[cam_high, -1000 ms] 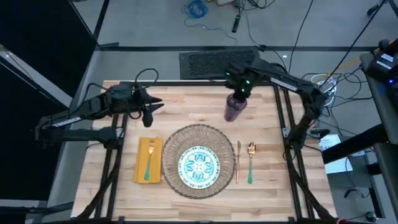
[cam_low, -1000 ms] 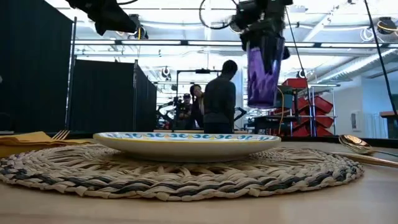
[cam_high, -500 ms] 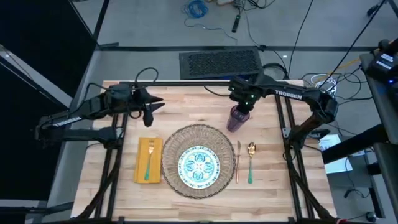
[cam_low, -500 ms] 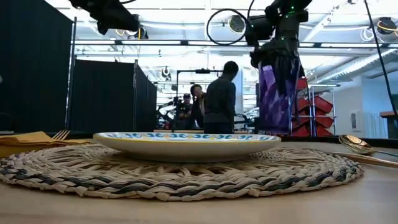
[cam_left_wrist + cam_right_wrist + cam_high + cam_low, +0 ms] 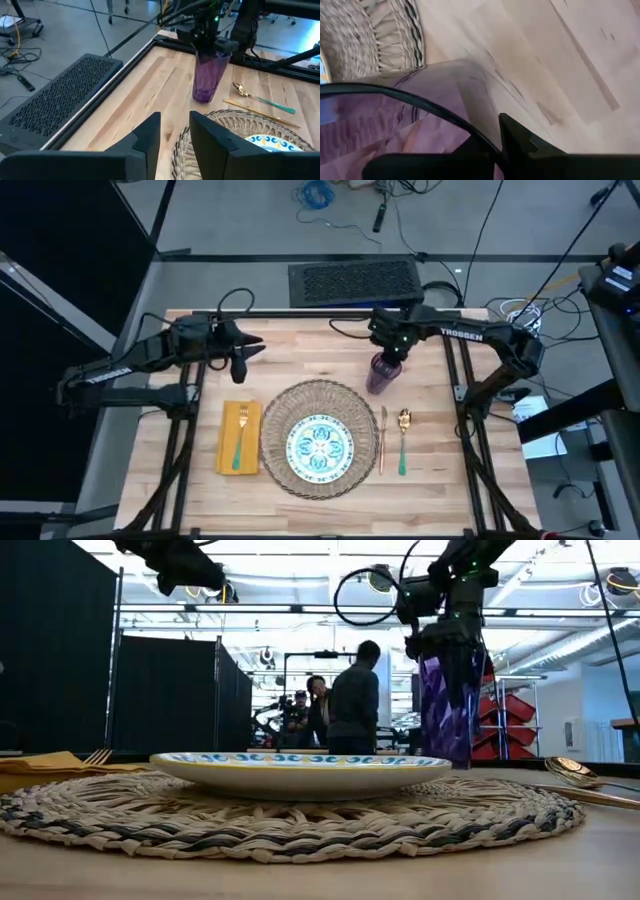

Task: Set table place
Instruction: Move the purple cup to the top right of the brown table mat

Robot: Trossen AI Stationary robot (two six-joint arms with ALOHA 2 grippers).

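Observation:
On the table (image 5: pixel 300 345) lies a round woven placemat (image 5: pixel 278 408) with a floral plate (image 5: pixel 320 445) on it. A yellow napkin (image 5: pixel 226 452) with a fork (image 5: pixel 238 435) on top lies to its left. A knife (image 5: pixel 382 440) and a spoon (image 5: pixel 403 442) lie to its right. My right gripper (image 5: pixel 388 356) is shut on the purple cup (image 5: pixel 377 376), upright just beyond the placemat's far right edge. My left gripper (image 5: pixel 240 370) hovers open over the far left of the table, holding nothing. My right gripper holds the cup by its rim (image 5: pixel 470 127), coming from above with its fingers pointing down. One finger (image 5: pixel 520 145) shows outside the wall; the other seems to be inside. The cup stands upright with its base (image 5: pixel 202 96) at the tabletop; whether it rests there, I cannot tell.
Black metal rails (image 5: pixel 455 375) frame the table. A dark grille (image 5: pixel 352 280) lies on the floor beyond the far edge. Bare wood stretches between my two grippers along the far side. In the low view, people (image 5: pixel 352 690) stand in the room behind.
My right gripper has come down and toward the table's near edge with the purple cup. The cup was up in the air and somewhat tilted; it now stands upright, low at the tabletop beside the placemat. Its descent slowed in the last half second.

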